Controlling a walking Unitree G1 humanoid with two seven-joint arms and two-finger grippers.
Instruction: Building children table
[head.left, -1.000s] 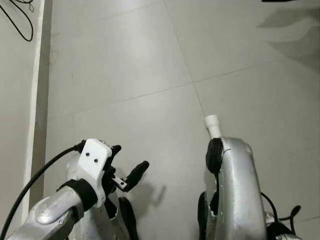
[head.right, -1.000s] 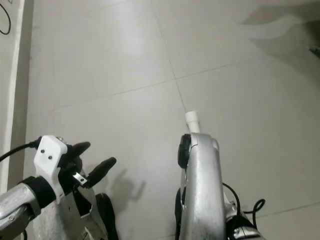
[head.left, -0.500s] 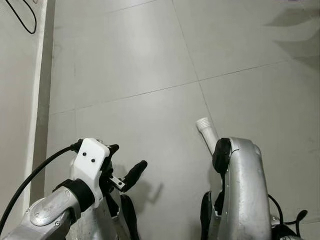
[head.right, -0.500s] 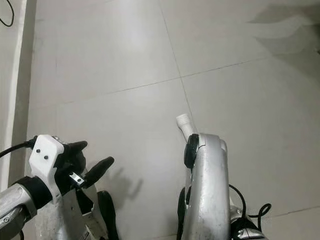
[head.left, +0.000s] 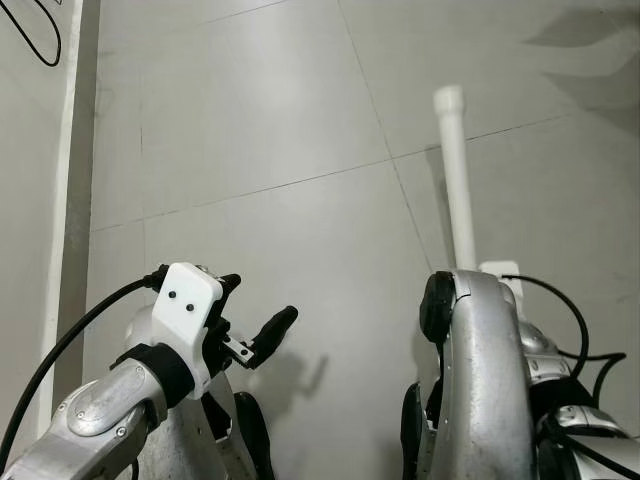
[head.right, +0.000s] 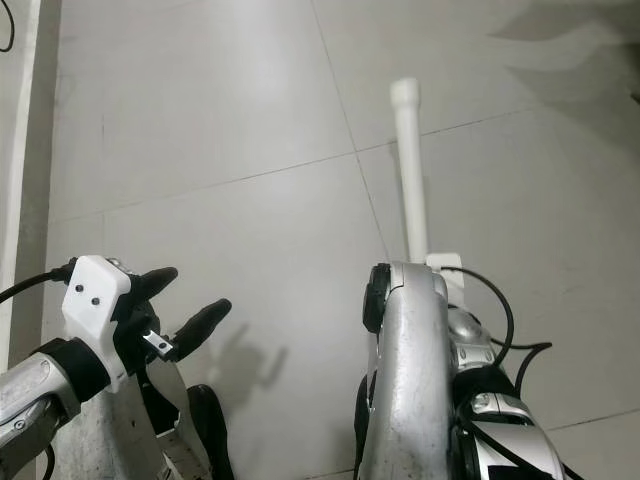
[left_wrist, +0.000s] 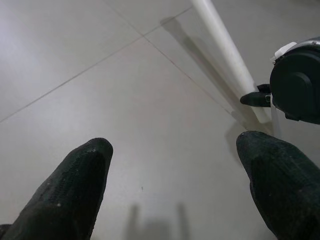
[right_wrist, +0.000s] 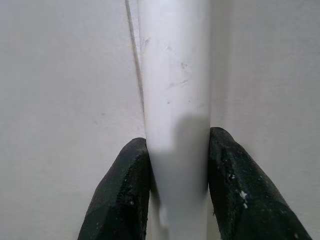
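the right tool (right_wrist: 175, 185) is clamped on a white table leg (head.left: 457, 180) — the leg points forward over the tiled floor (head.left: 270, 120). the left tool (left_wrist: 180, 185) hangs beside it, fingers spread wide — holding nothing.

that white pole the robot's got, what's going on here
The right gripper is shut on a white table leg, holding it out ahead over the grey tiled floor. The left gripper is open with nothing between its fingers, held low beside the leg. No tabletop or other parts can be seen, so the assembly step itself hasn't started.
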